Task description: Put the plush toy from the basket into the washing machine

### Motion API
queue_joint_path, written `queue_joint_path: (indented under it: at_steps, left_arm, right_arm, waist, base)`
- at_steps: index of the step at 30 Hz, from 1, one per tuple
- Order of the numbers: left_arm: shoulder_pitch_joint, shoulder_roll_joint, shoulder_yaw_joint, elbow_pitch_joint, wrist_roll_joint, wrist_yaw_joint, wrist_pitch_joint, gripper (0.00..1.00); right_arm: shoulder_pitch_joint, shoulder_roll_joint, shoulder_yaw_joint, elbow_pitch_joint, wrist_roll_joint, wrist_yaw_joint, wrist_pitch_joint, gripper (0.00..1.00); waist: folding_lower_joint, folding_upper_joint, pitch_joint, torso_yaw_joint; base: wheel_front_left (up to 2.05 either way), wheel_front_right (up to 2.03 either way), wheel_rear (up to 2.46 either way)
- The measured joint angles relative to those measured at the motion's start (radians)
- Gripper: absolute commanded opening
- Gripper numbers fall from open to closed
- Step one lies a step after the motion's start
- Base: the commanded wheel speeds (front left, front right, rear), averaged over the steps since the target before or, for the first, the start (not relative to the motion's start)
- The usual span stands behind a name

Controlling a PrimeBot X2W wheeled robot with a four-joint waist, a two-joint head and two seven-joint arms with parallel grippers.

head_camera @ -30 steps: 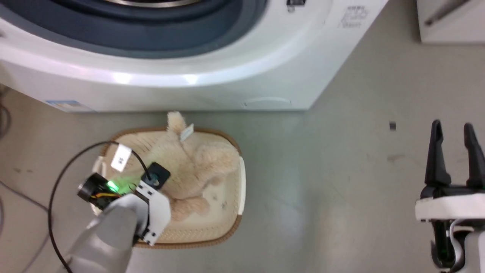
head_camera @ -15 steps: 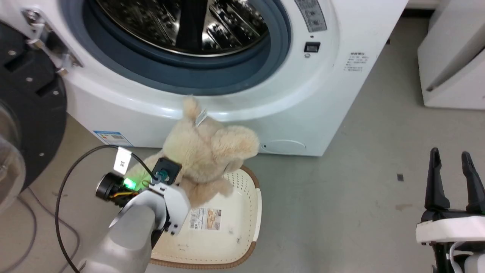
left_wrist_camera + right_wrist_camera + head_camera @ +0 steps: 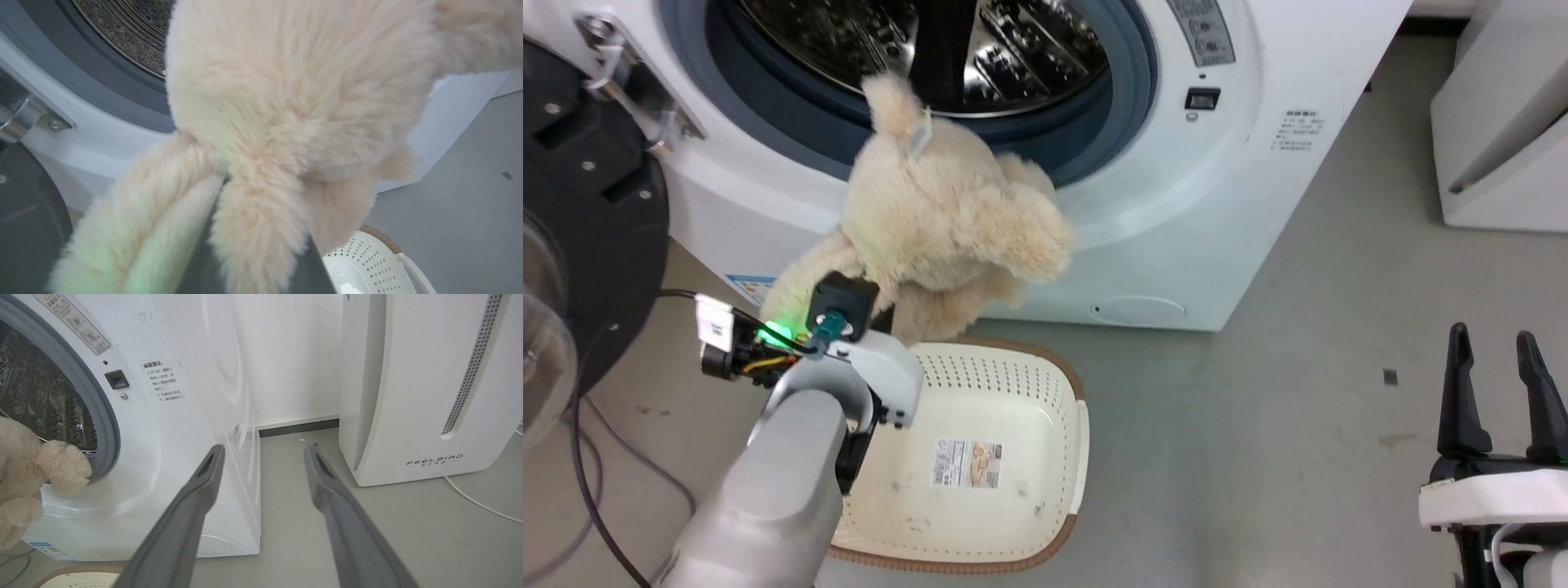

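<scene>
While the fluffy cream long-pile plush toy (image 3: 947, 212) is held in the air just before the porthole, its lower fur is pinched between the closed jaws of the left gripper (image 3: 259, 220). The grip is taken low on the toy, so its bulk stands ahead of the jaws and can be led into the opening first. One tuft is seen against the shiny perforated steel drum (image 3: 1013, 49), but the body is judged to be outside the grey gasket (image 3: 1131, 106).

The cream perforated plastic basket (image 3: 1005, 380), brown-rimmed and now emptied, is set on the floor close against the front of the large white front-loading washing machine (image 3: 1217, 204), so that the carry is kept short. A barcode label (image 3: 968, 463) is shown on its bottom. The black-framed door (image 3: 588, 212) is swung away to the left, leaving the porthole free.

At the right, well apart from the toy, the right gripper (image 3: 1494, 335) is parked with its jaws apart and nothing between them.

The smooth grey floor (image 3: 1258, 449) bears a few small marks, and dark cables are trailed at the near left. To the right, a white slatted appliance (image 3: 429, 396) is placed beside the white wall.
</scene>
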Motion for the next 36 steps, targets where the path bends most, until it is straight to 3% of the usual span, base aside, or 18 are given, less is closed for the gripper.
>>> queue_joint_path:
  at_steps: [9,22,36]
  left_arm:
    - [-0.087,0.016,0.086,-0.067,0.0,0.033,0.0,0.0]
    - [-0.325,0.087,0.162,-0.039,0.004,0.033,0.0,0.0]
    - [-0.612,0.201,0.227,0.014,0.015,0.017,0.0,0.0]
  right_arm:
    - [-0.044,0.0,0.008,-0.012,0.003,0.0,0.0,1.0]
    - [-0.138,0.0,0.031,-0.028,0.027,0.0,0.0,1.0]
    - [-0.207,0.0,0.061,-0.04,0.082,0.0,0.0,1.0]
  waist:
    - [0.0001,0.0,0.083,-0.045]
    - [0.0001,0.0,0.258,-0.146]
    - [0.0002,0.0,0.444,-0.262]
  base:
    - [0.0,0.0,0.0]
    - [0.0,0.0,0.0]
    - [0.0,0.0,0.0]
